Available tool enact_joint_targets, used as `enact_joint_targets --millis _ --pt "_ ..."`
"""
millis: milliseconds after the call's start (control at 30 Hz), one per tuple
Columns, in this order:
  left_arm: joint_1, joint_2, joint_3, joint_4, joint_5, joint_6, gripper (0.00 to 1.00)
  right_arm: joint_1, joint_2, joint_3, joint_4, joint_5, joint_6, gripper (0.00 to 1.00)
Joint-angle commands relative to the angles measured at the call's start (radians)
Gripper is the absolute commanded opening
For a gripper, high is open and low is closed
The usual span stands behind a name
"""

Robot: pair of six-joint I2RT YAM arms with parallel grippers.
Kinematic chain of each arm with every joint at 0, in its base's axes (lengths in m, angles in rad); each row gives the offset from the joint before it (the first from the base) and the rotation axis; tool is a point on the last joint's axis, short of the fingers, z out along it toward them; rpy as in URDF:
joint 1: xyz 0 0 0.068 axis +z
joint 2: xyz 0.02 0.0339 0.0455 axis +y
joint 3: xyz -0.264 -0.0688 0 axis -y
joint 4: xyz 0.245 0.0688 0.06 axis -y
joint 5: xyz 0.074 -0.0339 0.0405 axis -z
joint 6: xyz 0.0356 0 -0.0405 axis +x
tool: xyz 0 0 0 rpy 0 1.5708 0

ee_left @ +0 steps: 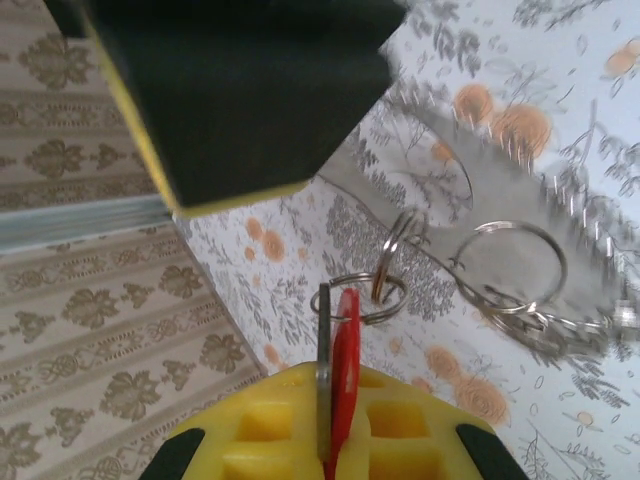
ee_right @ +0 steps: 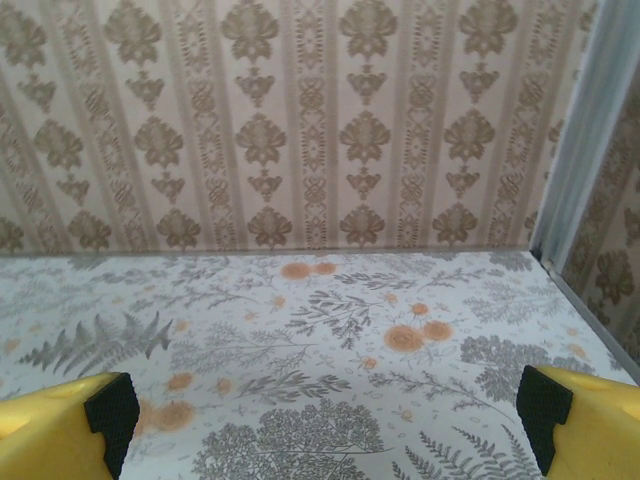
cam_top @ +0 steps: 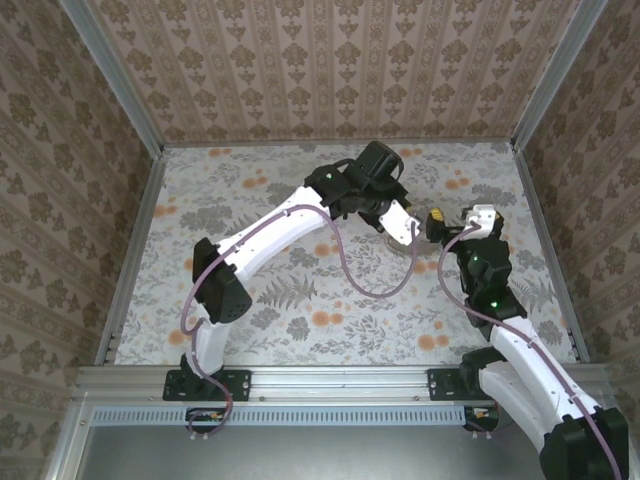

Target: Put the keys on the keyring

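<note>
Carefully is how this threading should go: the left gripper (ee_left: 330,430), pressed together on the red key (ee_left: 345,350) and holding it edge-up, would do best to hold the pinch firm and ease the key's small ring (ee_left: 372,300) toward the keyring (ee_left: 515,225) just beyond it. It should do so without twisting, since the loops crowd together and whether any already link cannot be told. The left arm (cam_top: 290,225) reaches far across the floral floor (cam_top: 250,190), and the right gripper (ee_right: 320,430) sits near it, fingers spread wide and empty.
</note>
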Motion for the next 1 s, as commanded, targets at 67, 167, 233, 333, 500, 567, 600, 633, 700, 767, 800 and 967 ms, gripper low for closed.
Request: enact_joint_targets --millis 67,167,233,333,500,567,600,633,700,767,800,967 --pt "-0.030 -0.060 -0.051 -0.008 0.025 -0.024 0.00 -0.111 0.001 -0.007 -0.002 0.043 0.203 1.00" --pt "-0.031 -0.083 -0.100 0.003 0.094 -0.081 0.00 -0.164 0.004 0.002 -0.050 0.030 0.264 1.00" --pt "-0.031 -0.093 -0.145 0.028 0.115 -0.118 0.00 -0.179 0.006 0.005 -0.082 0.031 0.275 1.00" --pt "-0.030 -0.090 -0.210 0.047 0.135 -0.140 0.00 -0.190 0.002 0.001 -0.094 0.036 0.275 1.00" --pt "-0.028 -0.099 -0.298 0.110 0.198 -0.160 0.00 -0.196 0.000 -0.008 -0.090 0.028 0.264 1.00" --pt "-0.028 -0.096 -0.303 0.110 0.204 -0.157 0.00 -0.196 0.003 -0.008 -0.081 0.022 0.254 1.00" --pt "-0.028 -0.096 -0.309 0.114 0.207 -0.157 0.00 -0.197 0.005 -0.008 -0.074 0.016 0.250 1.00" --pt "-0.028 -0.097 -0.313 0.118 0.208 -0.155 0.00 -0.198 0.009 -0.007 -0.069 0.011 0.245 1.00" --pt "-0.023 -0.096 -0.319 0.124 0.204 -0.154 0.00 -0.198 0.020 -0.004 -0.059 0.000 0.242 1.00" --pt "-0.018 -0.096 -0.321 0.124 0.192 -0.152 0.00 -0.198 0.031 0.002 -0.053 -0.010 0.243 1.00" --pt "-0.013 -0.098 -0.320 0.122 0.189 -0.151 0.00 -0.198 0.039 0.005 -0.051 -0.013 0.245 1.00" --pt "0.008 -0.117 -0.310 0.092 0.195 -0.161 0.00 -0.198 0.076 0.023 -0.038 -0.029 0.249 1.00"
